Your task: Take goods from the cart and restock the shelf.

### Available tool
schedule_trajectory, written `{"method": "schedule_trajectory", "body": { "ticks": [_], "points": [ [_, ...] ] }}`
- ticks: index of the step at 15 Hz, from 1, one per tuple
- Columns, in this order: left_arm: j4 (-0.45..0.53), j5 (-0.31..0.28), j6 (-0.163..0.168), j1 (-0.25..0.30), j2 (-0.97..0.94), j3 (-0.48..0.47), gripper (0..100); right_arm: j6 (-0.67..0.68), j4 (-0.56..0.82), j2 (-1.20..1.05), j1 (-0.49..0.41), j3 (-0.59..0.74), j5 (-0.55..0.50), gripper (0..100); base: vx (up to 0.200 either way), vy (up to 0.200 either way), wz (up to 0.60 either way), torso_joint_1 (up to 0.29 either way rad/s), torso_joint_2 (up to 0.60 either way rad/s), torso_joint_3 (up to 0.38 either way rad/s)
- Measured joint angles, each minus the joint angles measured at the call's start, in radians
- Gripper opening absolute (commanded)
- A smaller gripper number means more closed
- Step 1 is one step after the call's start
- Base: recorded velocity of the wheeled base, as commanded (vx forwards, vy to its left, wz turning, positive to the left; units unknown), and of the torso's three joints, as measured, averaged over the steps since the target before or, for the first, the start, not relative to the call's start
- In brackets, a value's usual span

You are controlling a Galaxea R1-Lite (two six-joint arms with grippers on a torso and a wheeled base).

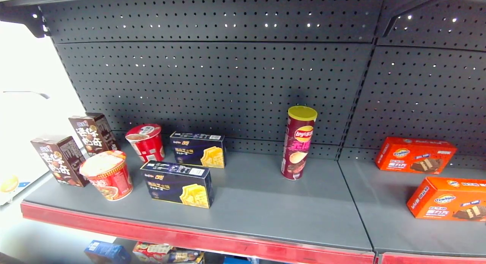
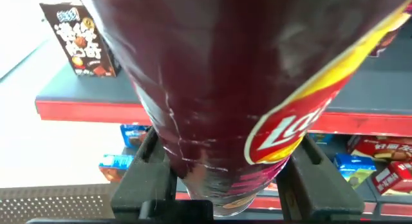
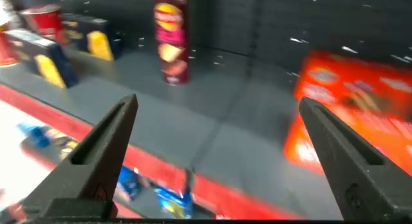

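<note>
A shop aisle. A dark grey metal shelf with a perforated back panel and a red front strip carries packaged snacks: an upright chip can, noodle cups, dark blue boxes and orange boxes. More packets sit on a level below.

Chip can on shelf

A maroon chip can stood upright on the grey shelf, alone in the middle. Off to its left sat two dark blue boxes, two red noodle cups and two brown boxes; far right, two orange boxes lay flat
</note>
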Motion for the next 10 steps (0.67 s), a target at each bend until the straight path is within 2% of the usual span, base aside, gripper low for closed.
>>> {"method": "schedule_trajectory", "body": {
  "ticks": [2,3,5,10],
  "points": [
    [0.000,0.030,-0.026,-0.001,-0.016,0.017,0,0.000,-0.069,0.203,0.047,-0.078,0.035,100,0.000,0.000,0.00,0.000,0.00,0.000],
    [0.000,0.031,-0.050,-0.002,-0.024,0.031,0,-0.001,-0.098,0.287,0.060,-0.113,0.070,100,0.000,0.000,0.00,0.000,0.00,0.000],
    [0.000,0.031,-0.089,-0.004,-0.041,0.043,0,-0.004,-0.175,0.466,0.050,-0.191,0.193,100,0.000,0.000,0.00,0.000,0.00,0.000],
    [0.000,0.024,-0.119,-0.025,-0.077,0.074,0,-0.024,-0.277,0.779,0.012,-0.371,0.365,100,0.000,0.000,0.00,0.000,0.00,0.000]
  ]
}}
